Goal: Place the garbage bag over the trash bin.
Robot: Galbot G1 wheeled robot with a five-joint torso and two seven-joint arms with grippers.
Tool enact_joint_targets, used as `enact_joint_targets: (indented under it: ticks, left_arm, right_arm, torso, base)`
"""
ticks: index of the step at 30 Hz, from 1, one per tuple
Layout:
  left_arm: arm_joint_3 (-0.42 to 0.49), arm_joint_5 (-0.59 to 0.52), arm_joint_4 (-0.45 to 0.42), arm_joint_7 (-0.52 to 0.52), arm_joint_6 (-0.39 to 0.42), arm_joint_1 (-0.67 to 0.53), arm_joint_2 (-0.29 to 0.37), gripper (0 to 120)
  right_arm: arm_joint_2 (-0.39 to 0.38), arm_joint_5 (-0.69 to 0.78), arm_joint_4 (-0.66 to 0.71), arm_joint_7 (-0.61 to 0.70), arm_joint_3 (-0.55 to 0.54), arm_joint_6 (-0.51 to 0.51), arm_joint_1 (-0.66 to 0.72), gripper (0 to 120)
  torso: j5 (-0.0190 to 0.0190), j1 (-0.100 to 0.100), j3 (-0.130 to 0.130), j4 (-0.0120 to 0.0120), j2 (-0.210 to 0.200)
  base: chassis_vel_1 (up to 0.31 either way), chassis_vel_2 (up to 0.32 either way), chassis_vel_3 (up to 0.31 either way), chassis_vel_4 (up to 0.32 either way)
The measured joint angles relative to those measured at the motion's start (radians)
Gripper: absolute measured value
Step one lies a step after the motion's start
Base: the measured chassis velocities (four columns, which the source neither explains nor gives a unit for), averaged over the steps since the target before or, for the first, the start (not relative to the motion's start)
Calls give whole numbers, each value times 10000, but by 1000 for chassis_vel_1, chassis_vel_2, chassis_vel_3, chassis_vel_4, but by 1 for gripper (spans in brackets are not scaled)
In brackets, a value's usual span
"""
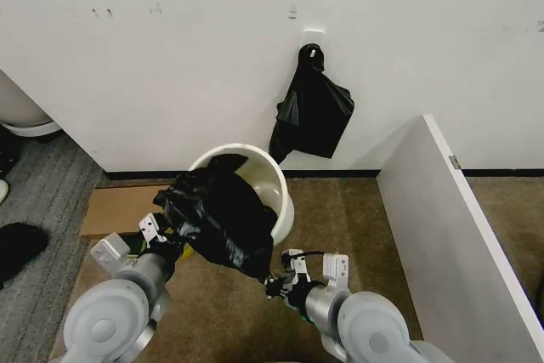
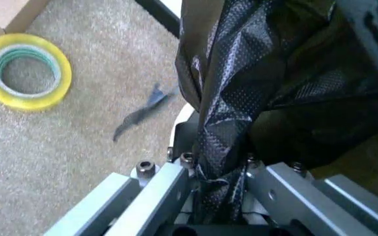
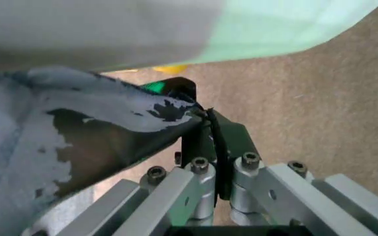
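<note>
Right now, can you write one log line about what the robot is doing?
left gripper: shut on garbage bag | right gripper: shut on bag edge | bag: draped partly over trash bin rim | tape roll: on carpet

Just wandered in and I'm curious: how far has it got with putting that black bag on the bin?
Picked up: the left gripper and right gripper each pinch the garbage bag. It hangs bunched across the trash bin's near rim. Left: spreading it open around the rim.
</note>
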Motion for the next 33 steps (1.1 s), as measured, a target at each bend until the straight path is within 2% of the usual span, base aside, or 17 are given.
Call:
enact_joint_targets:
  ticks: [4,20,23,26,28,30,33]
  left_arm:
    - [-91,-44,-17,-1,88,61,55,0]
    - [-323,-246,27,-211,404,196,74,0]
    - [-336,-55,186,-254,304,113,74,0]
    - [-423,115,373,-333,161,3,68,0]
    - [-457,134,421,-344,133,-29,59,0]
    - [-472,165,579,-369,101,-149,52,0]
    - [-469,191,753,-387,51,-279,51,0]
  right_arm:
    - [-266,-460,-188,-227,143,4,-41,0]
    - [-522,-1605,-234,-828,346,60,-128,0]
    - [-758,-2222,14,-1201,344,40,-255,10]
    - [-1145,-2594,418,-1326,385,3,-324,25]
    - [-1273,-2721,527,-1393,403,-15,-351,27]
    - [-1563,-2999,756,-1503,465,-59,-469,38]
    - [-1809,-3377,1001,-1585,535,-103,-627,46]
  torso:
    - [1,0,0,-1,0]
    - [1,0,0,0,0]
    - [1,0,0,-2,0]
    - [1,0,0,-1,0]
    - [0,0,0,2,0]
    - [1,0,0,-1,0]
    - [0,0,0,-1,0]
  base:
    - [0,0,0,0]
    - [0,0,0,0]
    - [0,0,0,0]
    - [0,0,0,0]
    - [0,0,0,0]
    - [0,0,0,0]
    - [0,0,0,0]
